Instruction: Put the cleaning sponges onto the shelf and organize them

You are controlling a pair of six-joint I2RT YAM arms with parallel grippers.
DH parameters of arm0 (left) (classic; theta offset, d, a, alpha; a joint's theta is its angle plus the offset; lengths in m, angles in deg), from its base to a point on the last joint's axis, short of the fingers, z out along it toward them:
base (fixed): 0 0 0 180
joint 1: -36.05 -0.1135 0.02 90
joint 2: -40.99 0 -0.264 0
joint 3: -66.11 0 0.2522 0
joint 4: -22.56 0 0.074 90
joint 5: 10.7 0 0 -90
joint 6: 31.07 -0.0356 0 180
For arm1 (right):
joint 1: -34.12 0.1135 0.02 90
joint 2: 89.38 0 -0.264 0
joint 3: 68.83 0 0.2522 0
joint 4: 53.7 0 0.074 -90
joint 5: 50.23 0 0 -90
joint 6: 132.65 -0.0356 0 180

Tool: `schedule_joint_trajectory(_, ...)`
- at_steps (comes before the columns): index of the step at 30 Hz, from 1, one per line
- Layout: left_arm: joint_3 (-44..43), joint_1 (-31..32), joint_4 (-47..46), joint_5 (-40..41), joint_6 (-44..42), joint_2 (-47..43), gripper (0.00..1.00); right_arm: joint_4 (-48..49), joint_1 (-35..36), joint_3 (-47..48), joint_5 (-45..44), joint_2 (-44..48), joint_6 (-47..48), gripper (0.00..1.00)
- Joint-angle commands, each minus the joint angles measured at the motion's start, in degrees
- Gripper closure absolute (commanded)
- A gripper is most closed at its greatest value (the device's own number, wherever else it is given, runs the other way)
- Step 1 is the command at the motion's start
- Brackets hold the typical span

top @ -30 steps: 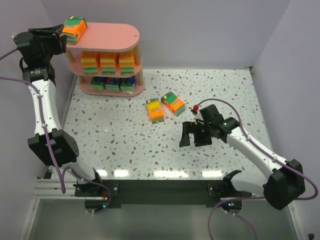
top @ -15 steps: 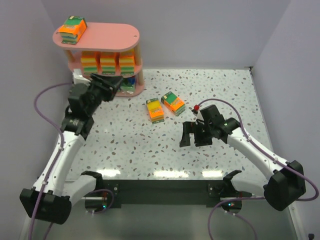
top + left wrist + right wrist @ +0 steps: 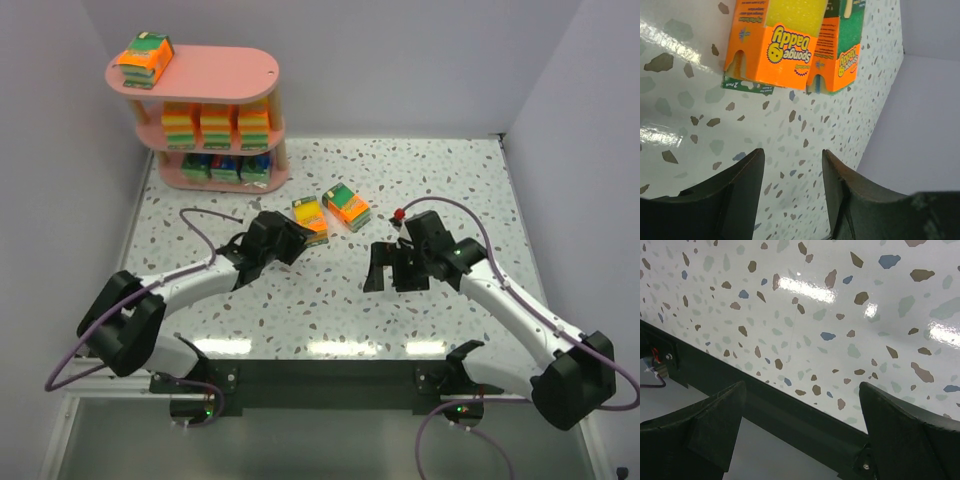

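Left claw (image 3: 290, 240) low over the desk (image 3: 450, 180), jaws apart, nothing between them, just short of an orange sponge pack (image 3: 310, 220). A second pack (image 3: 347, 206) lies close beside it. Right claw (image 3: 390, 268) spread wide, empty, mid-desk. Pink shelf (image 3: 230, 70): one top pack (image 3: 145, 58), three orange middle-tier packs (image 3: 215, 125), three blue-green bottom packs (image 3: 225, 166).

- "Sponge Daddy", seen upside down, on the orange sponge pack (image 3: 785, 50) just ahead of the left gripper (image 3: 791, 159) jaws.
- Smaller print there: unreadable.
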Motion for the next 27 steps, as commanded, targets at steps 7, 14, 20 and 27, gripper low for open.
schedule_joint_trajectory(7,-6.75,1.28,-7.70,4.84,12.18,11.85,0.50,-2.59,-0.43,-0.01,-2.10,5.38,-1.67,0.01)
schedule_joint_trajectory(14,-7.11,1.81,-10.34,7.39,19.38,17.21,0.53,-3.56,-0.43,0.16,-2.37,5.91,-1.41,0.01)
schedule_joint_trajectory(20,-7.20,1.81,-9.02,8.35,23.43,19.07,0.53,-3.91,-0.43,0.60,-2.54,5.47,-0.89,0.01)
schedule_joint_trajectory(27,-6.40,1.55,-11.91,11.26,24.84,20.03,0.55,-4.61,-0.43,0.87,-2.90,5.03,0.17,0.01)
